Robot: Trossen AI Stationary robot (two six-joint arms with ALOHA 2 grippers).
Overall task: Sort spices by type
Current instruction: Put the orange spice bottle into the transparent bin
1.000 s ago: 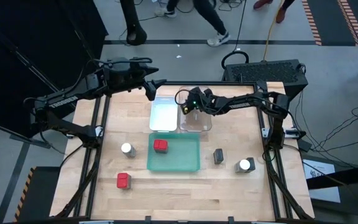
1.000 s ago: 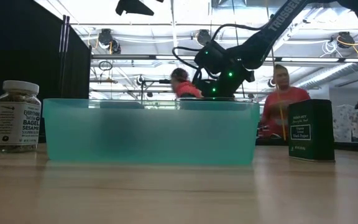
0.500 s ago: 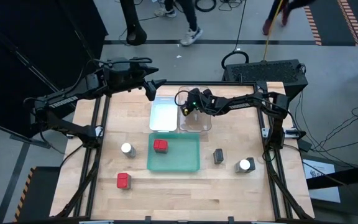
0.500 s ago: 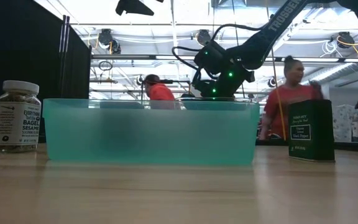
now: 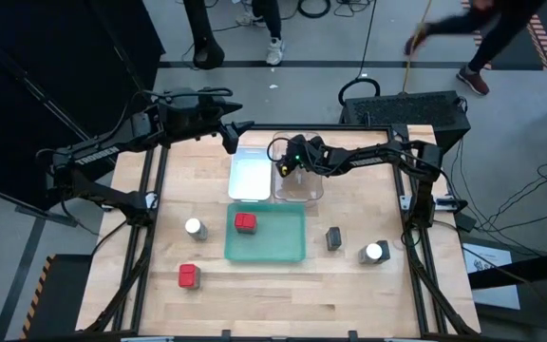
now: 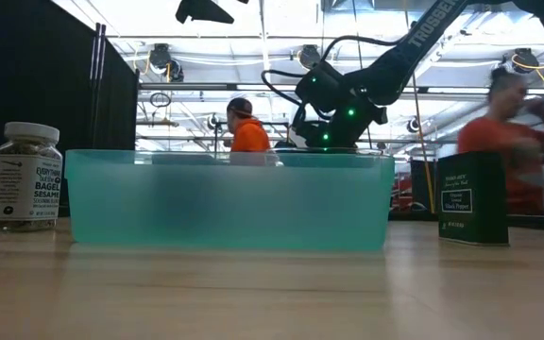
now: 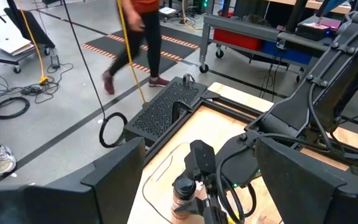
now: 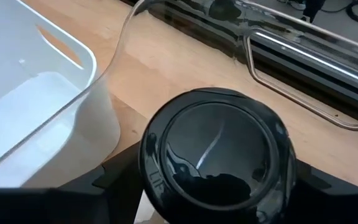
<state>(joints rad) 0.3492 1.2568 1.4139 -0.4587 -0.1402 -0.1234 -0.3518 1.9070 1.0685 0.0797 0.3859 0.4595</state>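
Right pincer: over the far end of the clear tray, part open around the brown dark-lidded jar; in the right wrist view the jar's black lid sits between the dark fingers, just beside the tray's curved clear wall. Whether the jar's base touches the tray floor cannot be told.

Left pincer: near the table's far edge, beside the far corner of the white tray, holding nothing; in its own wrist view the fingers appear spread wide.

Green tray: centre of the table, nearer than the white and clear trays, with one red tin in its far left corner.

Second red tin: on the bare table, near left.

White-lidded jar: just left of the green tray.

Dark grey tin: just right of the green tray, upright.

Second white-lidded jar: right of that tin, apart from it.

People walk on the floor beyond the table.
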